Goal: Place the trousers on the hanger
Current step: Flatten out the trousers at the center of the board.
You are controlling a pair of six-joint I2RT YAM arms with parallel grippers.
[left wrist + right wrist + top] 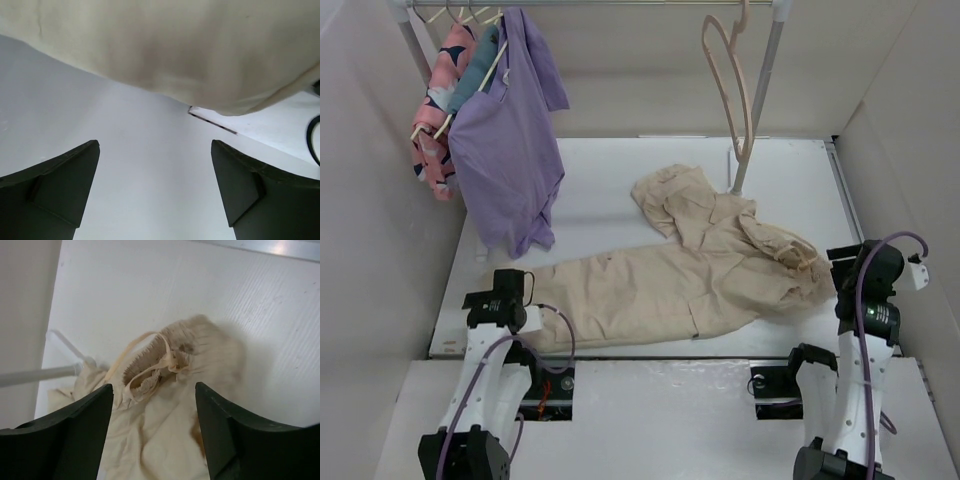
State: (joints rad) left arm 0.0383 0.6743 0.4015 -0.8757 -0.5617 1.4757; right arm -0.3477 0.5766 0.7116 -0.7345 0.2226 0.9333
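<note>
I log left gripper point(155, 150) & right gripper point(154, 390) spread, empty; risk: pinching only 1 drawstring point(167, 362) lets long beige cloth trousers point(700, 280) slip.

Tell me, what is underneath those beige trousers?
The trousers lie spread and partly crumpled on the white table, which shows around them. Whether anything small sits beneath the cloth cannot be seen; the fabric covers it.
</note>
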